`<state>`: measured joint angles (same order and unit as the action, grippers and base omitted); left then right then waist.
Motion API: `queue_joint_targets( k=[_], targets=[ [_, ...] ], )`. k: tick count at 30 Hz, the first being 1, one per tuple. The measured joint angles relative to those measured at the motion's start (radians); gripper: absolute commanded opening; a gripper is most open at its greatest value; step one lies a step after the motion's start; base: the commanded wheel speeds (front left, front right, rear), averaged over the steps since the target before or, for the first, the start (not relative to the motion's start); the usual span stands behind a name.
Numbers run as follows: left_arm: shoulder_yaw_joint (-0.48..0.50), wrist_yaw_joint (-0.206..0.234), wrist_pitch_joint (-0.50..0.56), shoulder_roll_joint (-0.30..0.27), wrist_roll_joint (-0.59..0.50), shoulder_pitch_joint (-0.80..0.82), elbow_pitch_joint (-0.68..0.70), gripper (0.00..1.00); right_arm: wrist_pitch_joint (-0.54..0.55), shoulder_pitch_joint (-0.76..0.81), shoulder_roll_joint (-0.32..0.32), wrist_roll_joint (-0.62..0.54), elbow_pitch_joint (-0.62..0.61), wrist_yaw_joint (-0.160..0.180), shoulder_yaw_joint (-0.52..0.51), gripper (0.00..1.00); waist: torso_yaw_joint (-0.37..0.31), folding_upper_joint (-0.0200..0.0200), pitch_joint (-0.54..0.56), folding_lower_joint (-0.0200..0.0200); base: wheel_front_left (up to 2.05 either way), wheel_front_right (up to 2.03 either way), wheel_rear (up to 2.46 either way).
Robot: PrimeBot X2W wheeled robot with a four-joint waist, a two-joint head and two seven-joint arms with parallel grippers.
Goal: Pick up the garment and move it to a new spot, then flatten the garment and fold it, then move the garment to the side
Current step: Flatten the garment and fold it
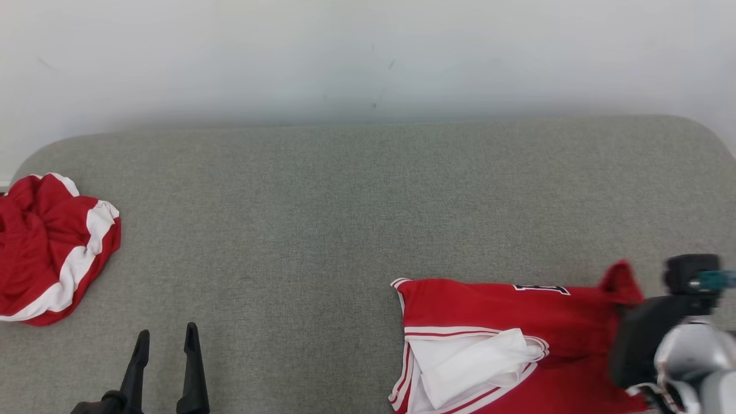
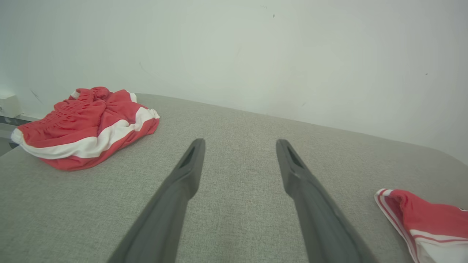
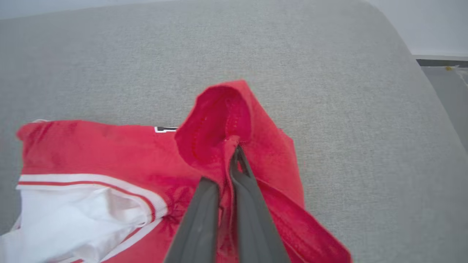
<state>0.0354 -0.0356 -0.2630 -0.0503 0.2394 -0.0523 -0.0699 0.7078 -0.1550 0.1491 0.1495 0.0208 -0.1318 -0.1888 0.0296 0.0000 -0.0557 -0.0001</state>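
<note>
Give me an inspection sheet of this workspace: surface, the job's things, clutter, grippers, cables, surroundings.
Surface: grey fabric top, rounded far corners.
Job's things: red jersey lying at the right, white lining showing, one red edge pinched up.
Clutter: second red and white garment, crumpled at the left edge.
Grippers: left gripper open over the fabric top; right gripper shut on the jersey.
Cables: thin wires near the right wrist.
Surroundings: pale wall behind.

No readable text anywhere. The red jersey (image 1: 494,310) carries a black, white-outlined print fragment (image 1: 541,288) at its far edge, too cut off to read.
</note>
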Motion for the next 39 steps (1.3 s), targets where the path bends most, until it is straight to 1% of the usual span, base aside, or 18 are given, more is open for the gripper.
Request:
queue_joint_targets(
  k=[4, 7, 14, 19, 20, 21, 22, 26, 30, 32, 35, 39],
  targets=[
    [0.000, 0.000, 0.000, 0.000, 0.001, -0.006, 0.001, 1.00, 0.024, 0.010, -0.002, 0.055, -0.038, 0.000, 0.148, 0.00, 0.005, -0.0001, 0.011, 0.0000, 0.00, 0.00, 0.00],
    [0.000, 0.000, 0.000, 0.000, 0.004, -0.011, 0.002, 1.00, 0.027, -0.002, -0.014, 0.094, -0.021, 0.000, 0.243, 0.00, 0.011, 0.0000, 0.012, 0.0000, 0.00, 0.00, 0.00],
    [-0.012, 0.003, 0.000, 0.000, 0.007, -0.007, -0.003, 1.00, -0.011, -0.106, -0.041, 0.103, 0.130, 0.000, 0.426, 0.00, 0.030, 0.0000, 0.001, 0.0001, 0.00, 0.00, 0.00],
    [-0.030, 0.006, 0.000, 0.000, 0.008, 0.001, -0.010, 1.00, -0.044, -0.170, -0.053, 0.107, 0.249, 0.000, 0.495, 0.00, 0.050, 0.0000, 0.000, 0.0001, 0.00, 0.00, 0.00],
    [-0.033, 0.008, 0.000, 0.000, 0.009, 0.001, -0.011, 1.00, -0.052, -0.177, -0.059, 0.112, 0.267, 0.000, 0.506, 0.14, 0.054, 0.0000, 0.000, 0.0001, 0.00, 0.00, 0.00],
    [-0.035, 0.008, 0.000, 0.000, 0.009, 0.001, -0.012, 1.00, -0.054, -0.184, -0.065, 0.117, 0.284, 0.000, 0.516, 0.50, 0.057, 0.0000, 0.000, 0.0000, 0.00, 0.00, 0.00],
    [-0.036, 0.008, 0.000, 0.000, 0.010, 0.001, -0.012, 1.00, -0.057, -0.190, -0.069, 0.124, 0.297, 0.000, 0.526, 1.00, 0.059, 0.0000, 0.000, 0.0001, 0.00, 0.00, 0.00],
    [-0.037, 0.008, 0.000, 0.000, 0.012, 0.002, -0.016, 1.00, -0.095, -0.199, -0.079, 0.189, 0.314, 0.000, 0.532, 1.00, 0.065, 0.0000, 0.005, 0.0001, 0.00, 0.00, 0.00],
    [-0.025, 0.007, 0.000, 0.000, 0.012, -0.002, -0.020, 1.00, -0.138, -0.201, -0.088, 0.277, 0.280, 0.000, 0.504, 1.00, 0.059, 0.0000, 0.015, 0.0001, 0.00, 0.00, 0.00],
    [-0.018, 0.004, 0.000, 0.000, 0.012, -0.009, -0.024, 1.00, -0.158, -0.200, -0.089, 0.299, 0.254, 0.000, 0.484, 1.00, 0.053, 0.0000, 0.023, 0.0001, 0.00, 0.00, 0.00],
    [-0.011, 0.000, 0.000, 0.000, 0.011, -0.018, -0.028, 1.00, -0.202, -0.190, -0.072, 0.295, 0.212, 0.000, 0.445, 1.00, 0.044, 0.0000, 0.037, 0.0001, 0.00, 0.00, 0.00],
    [-0.009, -0.001, 0.000, 0.000, 0.010, -0.030, -0.030, 1.00, -0.309, -0.138, -0.015, 0.232, 0.166, 0.000, 0.383, 1.00, 0.032, 0.0000, 0.061, 0.0000, 0.00, 0.00, 0.00]
  ],
)
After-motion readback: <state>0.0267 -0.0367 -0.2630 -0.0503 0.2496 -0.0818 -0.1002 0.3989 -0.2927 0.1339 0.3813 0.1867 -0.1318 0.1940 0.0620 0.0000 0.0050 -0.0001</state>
